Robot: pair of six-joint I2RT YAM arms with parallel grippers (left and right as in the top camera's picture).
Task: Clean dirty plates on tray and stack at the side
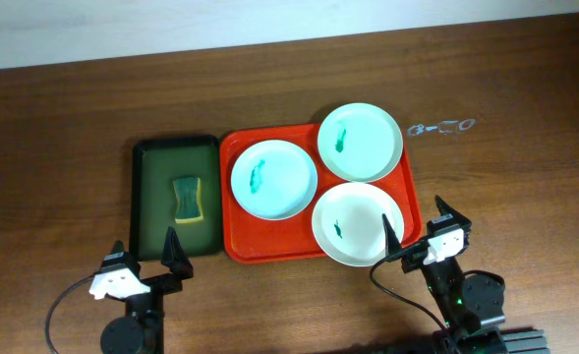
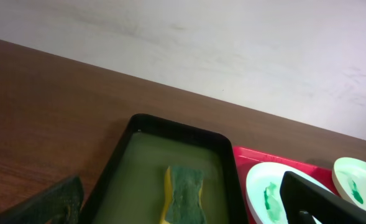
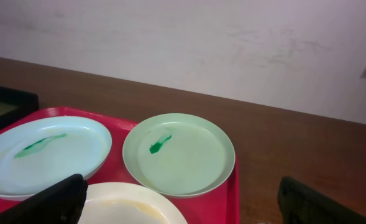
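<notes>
Overhead, three green-smeared plates lie on the red-orange tray, beside a dark green tray holding a sponge. Left gripper and right gripper both gape wide, holding nothing.

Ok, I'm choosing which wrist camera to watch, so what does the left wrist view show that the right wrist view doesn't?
Only the left wrist: the green-and-yellow sponge lying in the dark green rectangular tray. Only the right wrist: a third round white plate, nearest, at the bottom edge. Both: the red-orange plastic tray and two white plates with green smears, one on the left, one farther right.
</notes>
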